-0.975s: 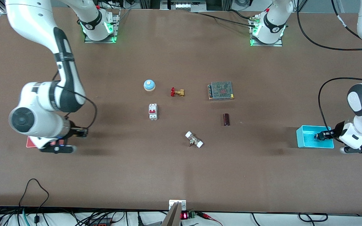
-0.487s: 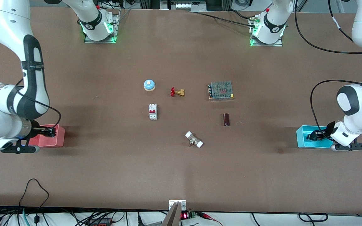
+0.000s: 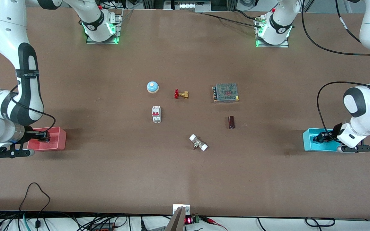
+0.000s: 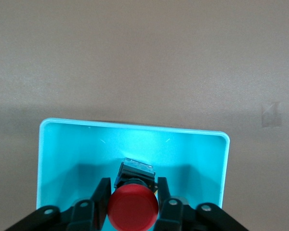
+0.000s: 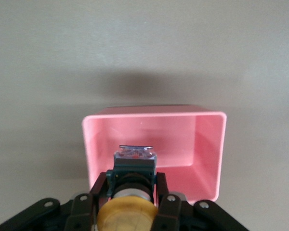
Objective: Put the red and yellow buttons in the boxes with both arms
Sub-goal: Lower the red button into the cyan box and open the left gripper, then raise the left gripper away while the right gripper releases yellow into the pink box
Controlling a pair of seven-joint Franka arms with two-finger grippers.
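Note:
My left gripper point(image 3: 319, 138) is opening to let go of the red button point(image 4: 133, 208) in the cyan box point(image 3: 315, 147) at the left arm's end of the table. In the left wrist view the button hangs above the cyan box's floor point(image 4: 72, 159). My right gripper point(image 3: 43, 136) is shut on the yellow button point(image 5: 127, 214) and holds it over the pink-red box point(image 3: 56, 139) at the right arm's end. In the right wrist view the button's black base point(image 5: 134, 166) sits above that box's open inside point(image 5: 183, 144). Both buttons are hidden by the grippers in the front view.
In the table's middle lie a blue-and-white bell point(image 3: 152, 87), a brass valve with red handle point(image 3: 181, 94), a white breaker point(image 3: 156, 114), a mesh-topped power supply point(image 3: 225, 92), a dark cylinder point(image 3: 231, 122) and a white-ended fitting point(image 3: 198, 142).
The right arm swung toward its end of the table, uncovering the pink-red box, and its gripper now hangs over it. The left gripper shifted slightly over the cyan box.

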